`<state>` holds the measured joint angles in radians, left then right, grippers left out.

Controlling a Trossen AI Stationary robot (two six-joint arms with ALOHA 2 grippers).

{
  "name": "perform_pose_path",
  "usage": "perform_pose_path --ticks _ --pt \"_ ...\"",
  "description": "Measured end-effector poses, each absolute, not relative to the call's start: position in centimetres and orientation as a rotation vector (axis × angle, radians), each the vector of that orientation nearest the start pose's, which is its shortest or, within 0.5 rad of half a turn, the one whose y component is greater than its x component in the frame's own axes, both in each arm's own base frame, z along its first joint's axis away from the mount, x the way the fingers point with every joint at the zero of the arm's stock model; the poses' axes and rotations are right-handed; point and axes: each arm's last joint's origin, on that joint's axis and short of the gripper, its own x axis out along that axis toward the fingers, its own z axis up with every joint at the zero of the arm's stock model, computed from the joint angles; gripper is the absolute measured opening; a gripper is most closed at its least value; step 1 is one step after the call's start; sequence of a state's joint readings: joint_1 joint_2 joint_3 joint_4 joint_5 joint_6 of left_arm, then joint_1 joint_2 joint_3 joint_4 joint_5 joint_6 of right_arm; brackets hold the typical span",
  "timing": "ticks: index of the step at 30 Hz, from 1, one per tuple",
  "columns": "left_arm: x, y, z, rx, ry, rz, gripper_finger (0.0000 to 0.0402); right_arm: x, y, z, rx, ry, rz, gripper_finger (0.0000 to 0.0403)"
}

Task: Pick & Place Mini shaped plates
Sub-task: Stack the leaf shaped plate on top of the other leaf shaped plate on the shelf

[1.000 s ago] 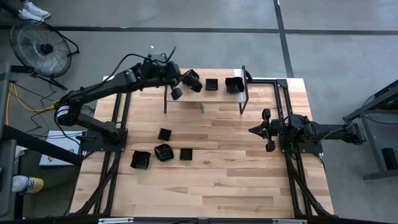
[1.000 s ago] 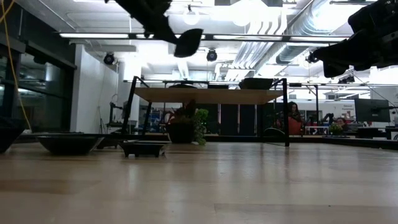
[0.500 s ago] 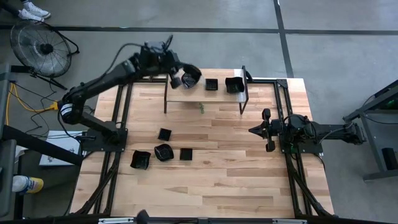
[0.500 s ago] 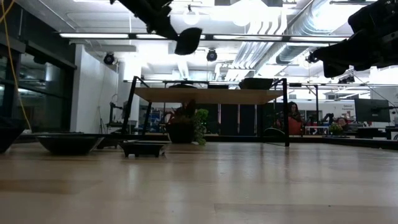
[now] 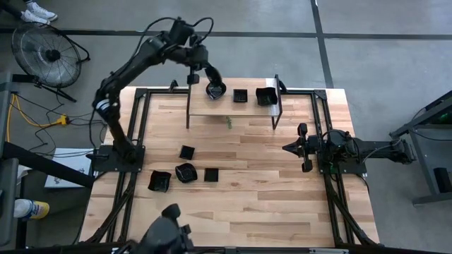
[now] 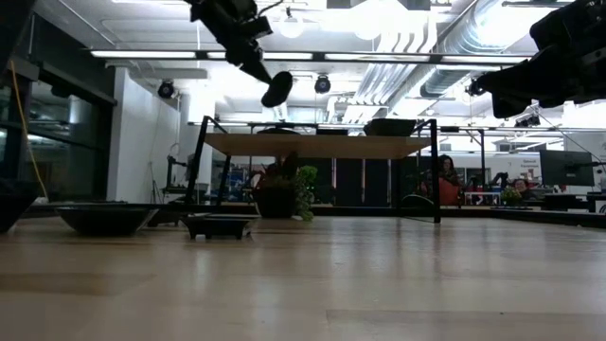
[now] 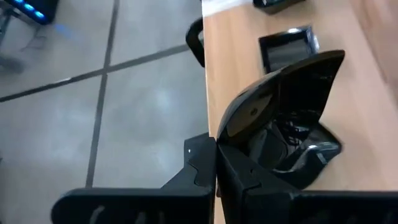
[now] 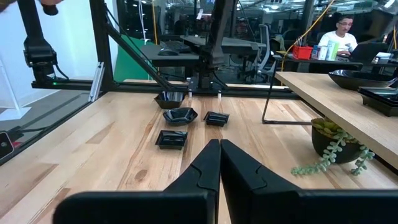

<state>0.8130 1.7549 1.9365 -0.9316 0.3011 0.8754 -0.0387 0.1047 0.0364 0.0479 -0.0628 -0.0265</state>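
Wooden desk [image 5: 247, 183] carries four glossy black plates [image 5: 185, 171] at its near left. Right tool [image 5: 302, 147] waits clenched, empty. The left wrist view shows the left tool [image 7: 216, 165] clamping an angular plate [image 7: 283, 112] above the raised shelf [image 5: 233, 106].

You have a light wooden table [image 5: 247, 183] on a grey concrete floor [image 5: 381, 63]. A small raised wooden shelf [image 5: 229, 107] on dark legs stands at its far edge, and a little potted plant [image 8: 333, 142] sits under it. A floor fan [image 5: 44, 55] stands off the table's far left corner. A seated person [image 8: 344, 31] shows in the room beyond.
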Motion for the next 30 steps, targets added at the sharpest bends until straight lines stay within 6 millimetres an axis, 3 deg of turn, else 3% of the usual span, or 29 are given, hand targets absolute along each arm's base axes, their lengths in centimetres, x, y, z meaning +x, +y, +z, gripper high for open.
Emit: perform_pose_path --ticks 4,8,20,30 --pt "27.3 27.6 39.5 0.428 0.836 0.13 0.0 10.3 -0.2 17.2 -0.025 0.02 0.024 0.0006" --pt "27.8 28.0 39.4 0.536 0.886 0.024 0.0 10.3 -0.2 17.2 -0.025 0.02 0.024 0.0007" --pt "29.4 26.4 38.9 0.902 0.947 -0.211 0.0 10.3 -0.2 17.2 -0.025 0.02 0.024 0.0005" --pt "30.4 25.5 38.6 1.078 1.044 -0.256 0.0 10.3 -0.2 17.2 -0.025 0.021 0.024 0.0007"
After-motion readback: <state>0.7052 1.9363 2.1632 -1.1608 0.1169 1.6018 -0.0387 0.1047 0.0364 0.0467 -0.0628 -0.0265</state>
